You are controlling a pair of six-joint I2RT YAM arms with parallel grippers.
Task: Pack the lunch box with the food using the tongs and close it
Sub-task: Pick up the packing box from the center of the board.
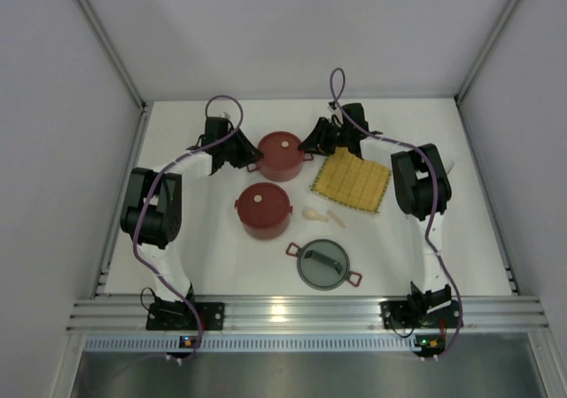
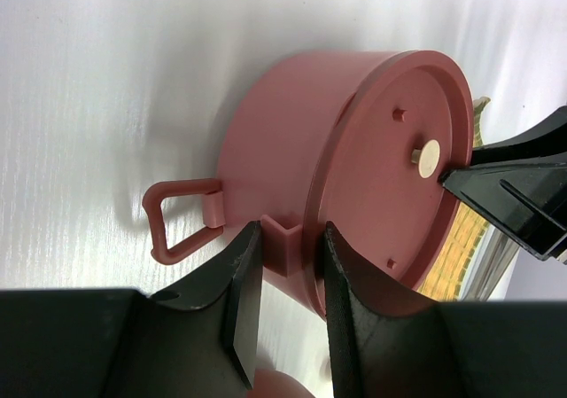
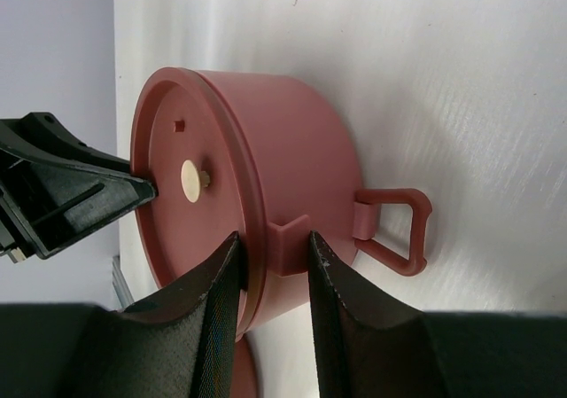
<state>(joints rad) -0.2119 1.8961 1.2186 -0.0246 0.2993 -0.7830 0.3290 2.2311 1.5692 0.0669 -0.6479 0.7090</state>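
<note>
From above, the lunch box is in three parts on the white counter. The far bowl, lidded, sits toward the back with the left fingers at one side and the right fingers at the other. The near bowl, also lidded, stands just in front of it. The grey lid lies nearest the arms. A yellow mat is to the right, with cream spoon-shaped pieces beside it.

In the left wrist view, the left fingers are narrowly parted and closed on a small tab at the far bowl's rim, beside a loop handle. The right fingers meet the opposite edge.

In the right wrist view, the right fingers are likewise pinched on a tab of the far bowl. The lid's pale knob shows.
</note>
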